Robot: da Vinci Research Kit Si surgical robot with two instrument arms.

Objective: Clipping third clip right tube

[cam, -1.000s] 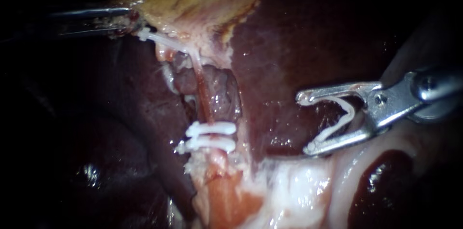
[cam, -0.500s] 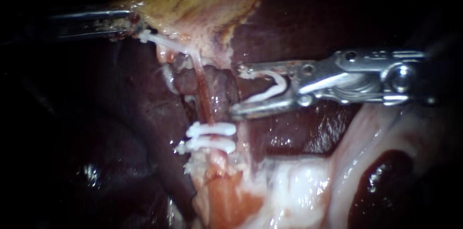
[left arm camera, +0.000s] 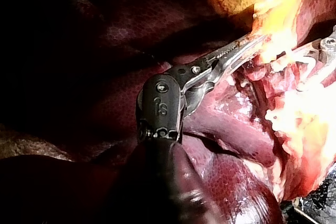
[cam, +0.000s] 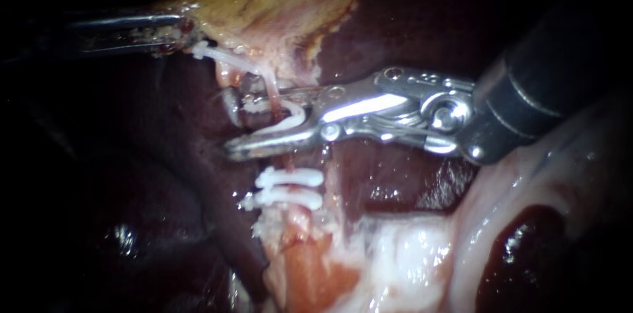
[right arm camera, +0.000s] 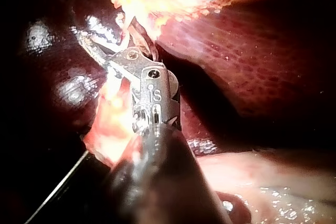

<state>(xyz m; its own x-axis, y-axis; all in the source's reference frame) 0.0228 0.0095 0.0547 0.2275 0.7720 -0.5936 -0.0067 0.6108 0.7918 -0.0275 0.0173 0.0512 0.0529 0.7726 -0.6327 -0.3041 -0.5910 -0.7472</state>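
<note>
A thin reddish tube (cam: 288,160) runs down from the yellowish gallbladder (cam: 264,3) over the dark liver (cam: 409,43). Two white clips (cam: 290,176) (cam: 287,198) sit shut across its lower part. My right instrument (cam: 236,123) reaches in over the liver. Its jaws stand apart astride the tube, just above the two clips, and hold an open white clip (cam: 291,117) between them. In its wrist view those jaws (right arm camera: 105,45) lie against pale tissue. My left instrument (cam: 177,29) grips the gallbladder's edge at upper left, also seen in the left wrist view (left arm camera: 251,43).
Pale fat and white tissue (cam: 409,254) fill the lower right, below the right instrument's shaft (cam: 527,95). Dark liver (cam: 132,221) lies to the left of the tube. A white strand (cam: 224,56) stretches from the gripped edge toward the tube.
My right instrument has travelled left across the liver with the open clip. Its jaws now straddle the tube above the two clips. The left instrument has kept its hold.
</note>
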